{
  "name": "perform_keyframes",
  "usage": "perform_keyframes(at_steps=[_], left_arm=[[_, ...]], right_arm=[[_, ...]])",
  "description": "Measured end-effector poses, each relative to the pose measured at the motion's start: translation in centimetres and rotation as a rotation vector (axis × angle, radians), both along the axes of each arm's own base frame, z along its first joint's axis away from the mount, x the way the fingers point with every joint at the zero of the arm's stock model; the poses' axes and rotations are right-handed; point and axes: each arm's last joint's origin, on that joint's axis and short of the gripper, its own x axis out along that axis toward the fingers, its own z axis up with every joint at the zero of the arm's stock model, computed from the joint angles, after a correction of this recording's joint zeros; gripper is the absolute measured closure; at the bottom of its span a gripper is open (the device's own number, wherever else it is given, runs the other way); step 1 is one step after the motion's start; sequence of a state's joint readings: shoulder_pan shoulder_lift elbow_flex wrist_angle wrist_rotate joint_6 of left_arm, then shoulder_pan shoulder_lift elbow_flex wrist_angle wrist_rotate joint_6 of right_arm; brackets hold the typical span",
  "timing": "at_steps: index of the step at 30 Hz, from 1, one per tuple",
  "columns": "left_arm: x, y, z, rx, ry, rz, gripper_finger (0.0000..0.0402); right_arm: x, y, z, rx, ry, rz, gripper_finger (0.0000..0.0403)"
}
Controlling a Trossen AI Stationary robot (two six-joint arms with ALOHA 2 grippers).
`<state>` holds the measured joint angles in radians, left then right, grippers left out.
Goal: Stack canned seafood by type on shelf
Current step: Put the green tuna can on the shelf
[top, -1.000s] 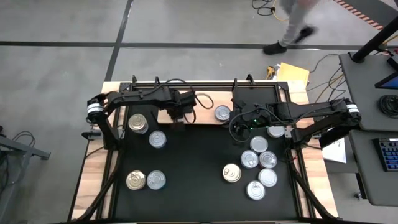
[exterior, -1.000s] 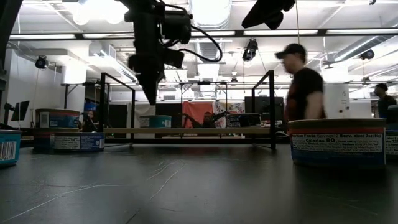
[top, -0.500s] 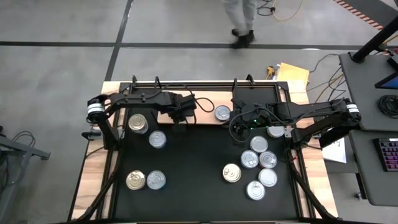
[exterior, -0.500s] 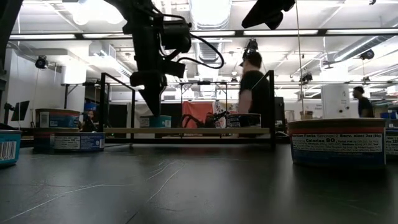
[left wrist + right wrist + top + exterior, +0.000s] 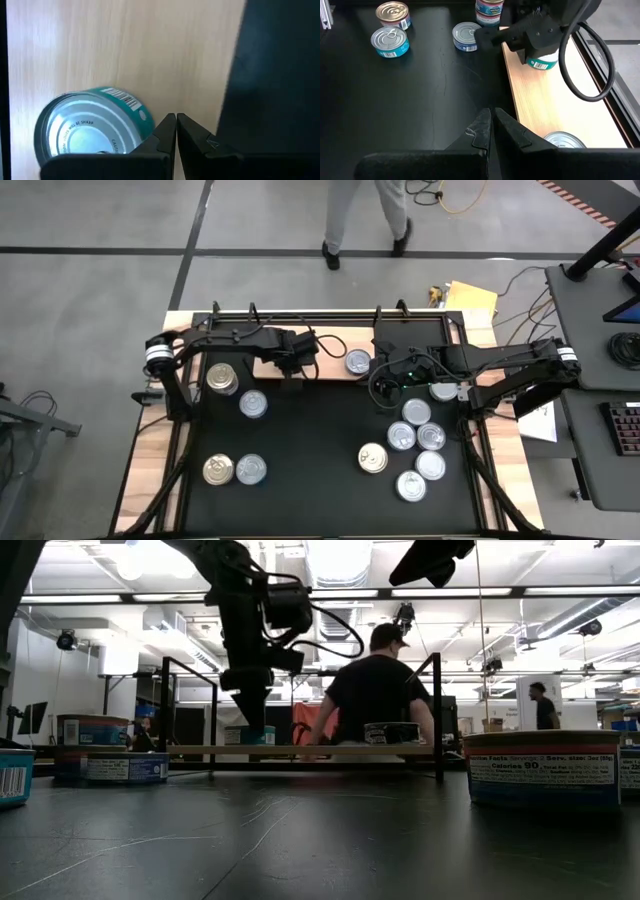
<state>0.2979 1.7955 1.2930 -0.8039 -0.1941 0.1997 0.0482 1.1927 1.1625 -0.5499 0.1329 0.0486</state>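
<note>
- Black bench (image 5: 320,440), upper centre: shelf (image 5: 330,340) carries two cans; roughly ten wait off it.
- Left tool (image 5: 176,131) closed, empty, beside teal can (image 5: 90,127).
- Right tool (image 5: 492,127) closed, idle.

The black table (image 5: 320,450) carries scattered tins (image 5: 417,438) and a wooden shelf (image 5: 330,340) bearing two tins.
</note>
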Motion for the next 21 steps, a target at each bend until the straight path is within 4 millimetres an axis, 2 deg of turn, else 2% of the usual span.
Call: perform_keyframes(at_steps=[6, 21], left_arm=[[0.0, 0.5, -0.4, 0.109, 0.045, 0.045, 0.0401], [-1.2, 3.4, -0.4, 0.105, 0.029, 0.235, 0.0401]], right_arm=[[0.0, 0.0, 0.0, 0.000, 0.002, 0.000, 0.0390], [0.0, 0.0, -0.5, 0.001, 0.015, -0.002, 0.0390]])
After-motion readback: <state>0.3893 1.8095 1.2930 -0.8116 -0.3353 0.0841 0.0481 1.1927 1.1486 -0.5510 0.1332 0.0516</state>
